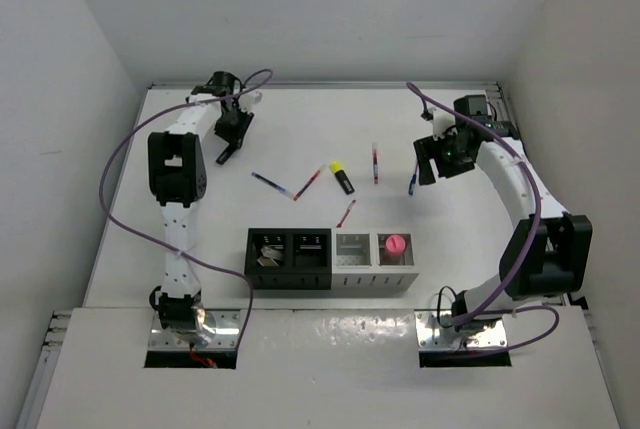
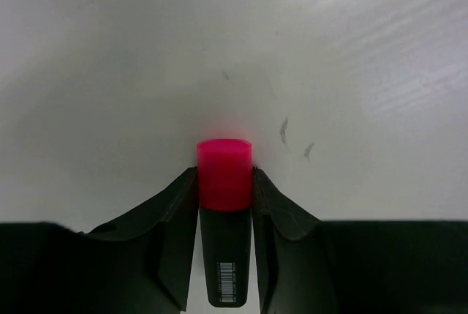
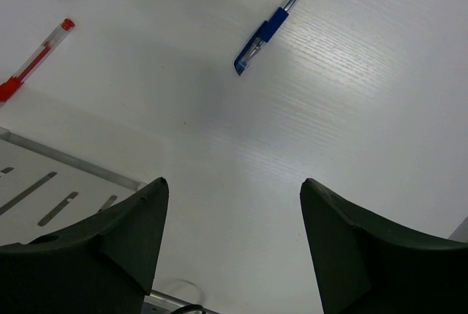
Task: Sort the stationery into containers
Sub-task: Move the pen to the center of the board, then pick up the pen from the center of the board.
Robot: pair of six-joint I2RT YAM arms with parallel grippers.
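Highlighter (image 2: 224, 164) pinched in left gripper (image 2: 224, 178), close to table's (image 1: 320, 99) far edge.

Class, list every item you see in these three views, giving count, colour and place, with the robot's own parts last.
Table: one, white.
Bins: four, two black and two light grey, in a row on its near side.
Glue stick: one, pink-capped, in the rightmost grey bin.
Pale pieces: count unclear, in the leftmost black bin.
Pens: five, red or blue, loose on the table.
Yellow highlighter: one, black with yellow cap, among the pens.
Pink highlighter: one, black with pink cap, gripped at far left.
Left fingers: two, black, shut on the pink highlighter.
Right fingers: two, black, open above the table near a blue pen.
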